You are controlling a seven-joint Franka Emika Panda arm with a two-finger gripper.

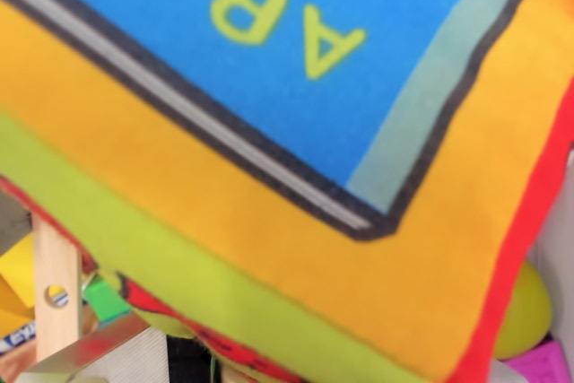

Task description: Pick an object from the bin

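A soft cloth book (296, 221) fills almost the whole wrist view, very close to the camera and blurred. It has a blue panel (359, 60) with yellow letters, an orange border, a lime-green strip and a red edge. A grey metal piece (99, 352) shows at the bottom left; it may be part of my gripper, but I cannot tell. No fingertips show clearly, so the view does not reveal whether the gripper is holding the book.
Under the book's lower left edge lie a wooden bar with a hole (56, 289), a small green block (106, 300) and a yellow item (16, 280). At the lower right sit a yellow-green ball (525, 311) and something pink (545, 365).
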